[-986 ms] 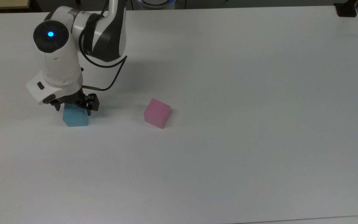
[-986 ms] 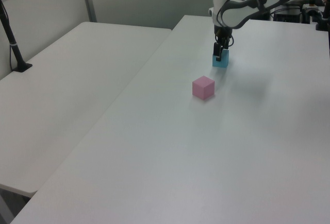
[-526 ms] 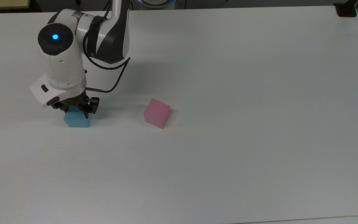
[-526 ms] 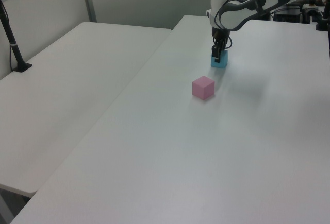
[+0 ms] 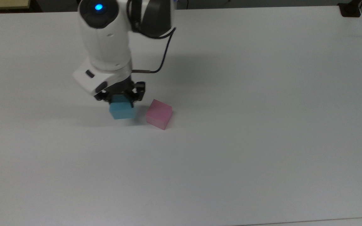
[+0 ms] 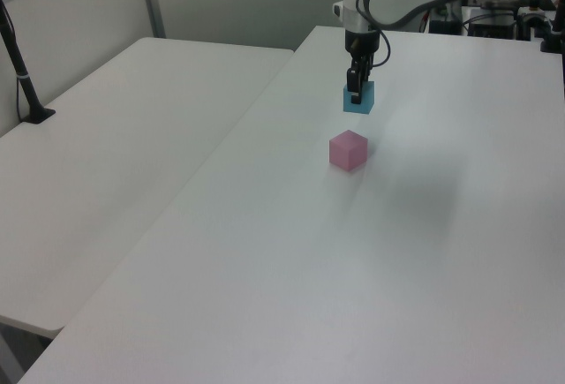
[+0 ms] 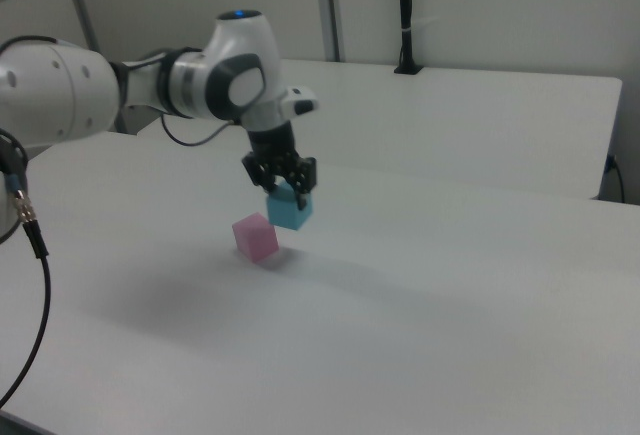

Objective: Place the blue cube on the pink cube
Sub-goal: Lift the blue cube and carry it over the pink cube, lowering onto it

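Clamped on the blue cube (image 5: 122,110) from above, the claw (image 5: 120,98) with fingers pressed against two opposite faces. Lifted clear of the counter (image 5: 262,141), with the cube hanging just beneath the fingertips and a soft shadow on the surface below. Gripped near the upper half, presumably to leave the cube's underside free for setting down flat on another face.

Resting on the counter below and just beside the claw, toward the top view's right, the pink cube (image 5: 158,114). Close to the carried cube but apart from it, not touching. Turned at a slight angle to the blue one, judging by the edges in the top view. Seen below and toward the right view's left of the claw (image 7: 281,182), with the blue cube (image 7: 290,209) held above the level of the pink cube (image 7: 256,237).

Apparently mid-carry: sideways travel nearly finished, stacking not yet done. Likely needed next: a little more travel over the pink top, then a lowering.

No brands, labels or readable writing anywhere on cubes, arm or counter.
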{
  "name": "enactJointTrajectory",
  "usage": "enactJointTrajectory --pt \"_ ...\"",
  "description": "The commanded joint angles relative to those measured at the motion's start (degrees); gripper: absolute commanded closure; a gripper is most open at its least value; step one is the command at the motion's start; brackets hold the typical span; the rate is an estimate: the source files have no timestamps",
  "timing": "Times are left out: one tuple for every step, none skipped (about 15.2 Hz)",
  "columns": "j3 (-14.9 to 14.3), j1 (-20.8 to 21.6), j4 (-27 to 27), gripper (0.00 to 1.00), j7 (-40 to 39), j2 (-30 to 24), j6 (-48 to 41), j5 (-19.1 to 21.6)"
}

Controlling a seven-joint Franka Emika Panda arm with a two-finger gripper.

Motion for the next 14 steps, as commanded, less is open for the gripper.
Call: enactJointTrajectory --pt "-0.7 4.9 -1.6 0.67 5.3 -1.2 -0.9 0.8" --pt "-0.7 5.8 -1.7 0.63 6.0 -0.8 -0.6 0.7" --pt "-0.7 6.6 -1.8 0.61 6.7 -0.5 -0.4 0.2" --pt "-0.8 7.1 -1.9 0.60 7.4 0.3 -0.2 0.2" --pt "-0.7 7.4 -1.8 0.55 7.7 0.6 -0.2 0.1" --pt "-0.8 7.9 -1.8 0.54 7.9 0.6 -0.2 0.0" --pt "-0.8 8.0 -1.9 0.50 7.9 0.6 -0.2 0.0" --pt "-0.8 8.1 -1.9 0.32 7.9 0.6 -0.3 0.0" --pt "-0.8 8.1 -1.9 0.00 8.1 0.6 -0.3 0.1" --pt "-0.8 8.1 -1.9 0.00 8.2 0.5 -0.3 0.1" --pt "-0.8 8.1 -1.8 0.00 8.2 0.3 -0.4 0.1" --pt "-0.8 8.0 -1.8 0.00 8.2 -0.1 -0.9 0.1" --pt "-0.8 8.0 -1.8 0.00 8.2 -1.0 -1.2 0.1" --pt "-0.8 8.0 -2.1 0.00 8.1 -2.3 -2.0 0.1"
